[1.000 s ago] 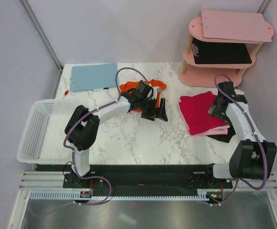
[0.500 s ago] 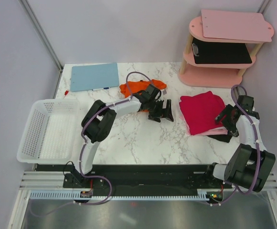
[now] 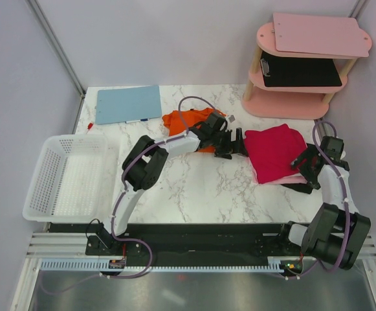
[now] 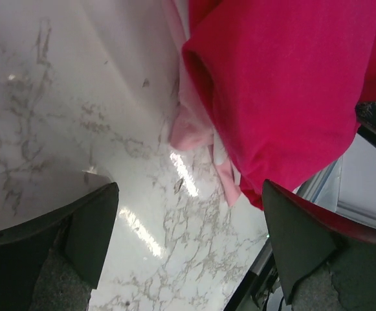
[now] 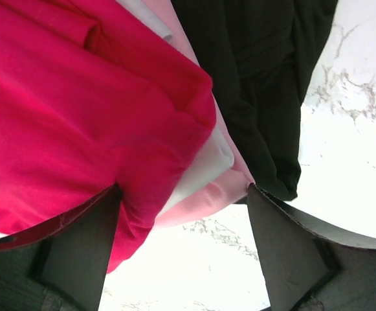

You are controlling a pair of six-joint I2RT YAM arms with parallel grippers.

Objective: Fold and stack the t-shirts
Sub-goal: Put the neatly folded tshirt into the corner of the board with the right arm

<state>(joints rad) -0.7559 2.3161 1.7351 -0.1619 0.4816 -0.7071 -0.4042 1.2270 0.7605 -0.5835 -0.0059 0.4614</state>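
The orange t-shirt [image 3: 186, 119] lies crumpled at the back middle of the marble table, behind my left arm. The magenta t-shirt [image 3: 275, 151] lies folded on top of a stack with pale pink cloth [image 5: 208, 199], white cloth [image 5: 204, 165] and black cloth [image 5: 259, 84] under it. My left gripper [image 3: 234, 144] is open and empty at the stack's left edge. The left wrist view shows the magenta t-shirt [image 4: 285, 84] ahead of the left gripper [image 4: 191, 243]. My right gripper [image 3: 307, 166] is open at the stack's right front corner. In the right wrist view, the right gripper [image 5: 184, 249] has the magenta t-shirt [image 5: 65, 110] by its left finger.
A light-blue clipboard [image 3: 128, 103] lies at the back left. A white basket [image 3: 65, 175] stands on the table's left side. A pink three-tier shelf [image 3: 285, 103] at the back right holds a pale pink board [image 3: 320, 35] and a black clipboard [image 3: 301, 71].
My left gripper has moved right, away from the orange t-shirt, to the left edge of the magenta stack. My right gripper has come down at the stack's right front corner.
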